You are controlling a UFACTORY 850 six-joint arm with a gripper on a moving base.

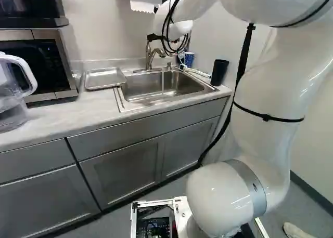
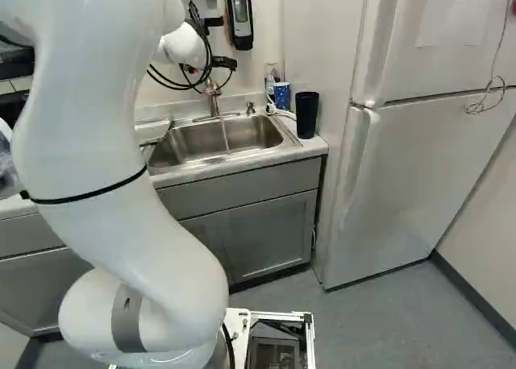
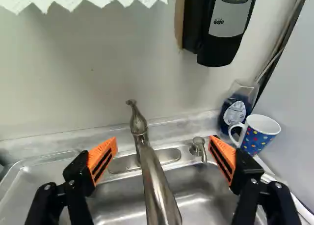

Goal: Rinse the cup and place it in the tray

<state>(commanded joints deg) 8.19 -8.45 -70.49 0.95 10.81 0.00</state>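
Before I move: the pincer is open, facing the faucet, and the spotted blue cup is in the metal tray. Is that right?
Not quite: the cup isn't in the metal tray. The wrist view shows it beside the sink, next to the soap bottle. The rest holds: the pincer is open, facing the faucet.

The wall dispenser (image 3: 229, 28) bears a small printed brand name (image 3: 218, 21), the bottle (image 3: 245, 100) a pale, unreadable label (image 3: 234, 113).
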